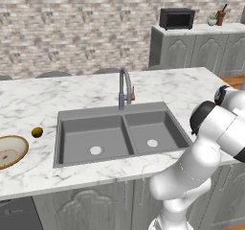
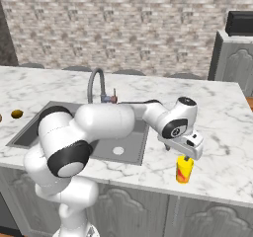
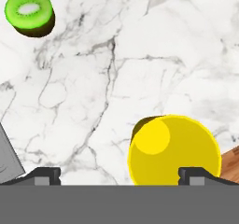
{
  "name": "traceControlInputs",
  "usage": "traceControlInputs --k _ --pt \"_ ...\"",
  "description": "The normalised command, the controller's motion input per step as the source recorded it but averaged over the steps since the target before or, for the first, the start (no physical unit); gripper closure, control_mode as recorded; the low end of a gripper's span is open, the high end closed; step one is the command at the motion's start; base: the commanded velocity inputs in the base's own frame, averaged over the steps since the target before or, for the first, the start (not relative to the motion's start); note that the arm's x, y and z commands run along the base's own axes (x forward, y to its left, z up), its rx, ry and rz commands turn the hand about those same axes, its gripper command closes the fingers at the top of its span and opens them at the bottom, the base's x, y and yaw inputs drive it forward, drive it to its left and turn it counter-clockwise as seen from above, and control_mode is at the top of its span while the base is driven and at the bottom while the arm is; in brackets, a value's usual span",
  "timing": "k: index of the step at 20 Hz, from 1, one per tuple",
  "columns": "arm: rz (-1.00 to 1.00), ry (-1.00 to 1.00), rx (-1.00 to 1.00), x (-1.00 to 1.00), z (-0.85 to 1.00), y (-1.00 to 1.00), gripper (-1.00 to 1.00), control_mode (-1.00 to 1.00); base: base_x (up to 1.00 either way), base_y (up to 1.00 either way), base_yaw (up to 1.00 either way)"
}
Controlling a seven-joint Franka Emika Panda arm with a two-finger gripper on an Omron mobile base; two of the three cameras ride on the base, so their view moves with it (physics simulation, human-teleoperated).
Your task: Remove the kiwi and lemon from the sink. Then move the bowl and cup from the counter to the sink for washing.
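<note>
Gripper [image 2: 186,156] poised directly above the cup [image 2: 184,170], jaws spread wide and holding nothing. Cup stands upright on the counter [image 2: 222,132], right of the sink [image 1: 115,138]; it looks light, rigid and smooth-walled, so best pinched across its rim. Kiwi [image 3: 29,12] lies beyond it. Bowl [image 1: 9,150] sits far left.

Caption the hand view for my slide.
Open gripper poised above the small bright yellow cup on white marble counter, halved green kiwi nearby.

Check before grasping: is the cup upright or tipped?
Upright. The cup stands on the counter; the hand view looks down into its round mouth.
</note>
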Motion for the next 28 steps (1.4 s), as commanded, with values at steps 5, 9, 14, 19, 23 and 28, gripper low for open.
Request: traceControlInputs --k 5,9,14,19,23,28 --pt "0.0 0.0 0.0 0.0 -0.13 0.0 -1.0 -1.0 0.0 0.0 0.0" --pt "0.0 0.0 0.0 0.0 -0.12 0.0 -1.0 -1.0 0.0 0.0 0.0" --pt "0.0 0.0 0.0 0.0 -0.13 0.0 -1.0 -1.0 0.0 0.0 0.0" --pt "0.0 0.0 0.0 0.0 -0.13 0.0 -1.0 -1.0 0.0 0.0 0.0" --pt "0.0 0.0 0.0 0.0 -0.1 0.0 -1.0 -1.0 0.0 0.0 0.0" --pt "0.0 0.0 0.0 0.0 -0.06 0.0 -1.0 -1.0 0.0 0.0 0.0"
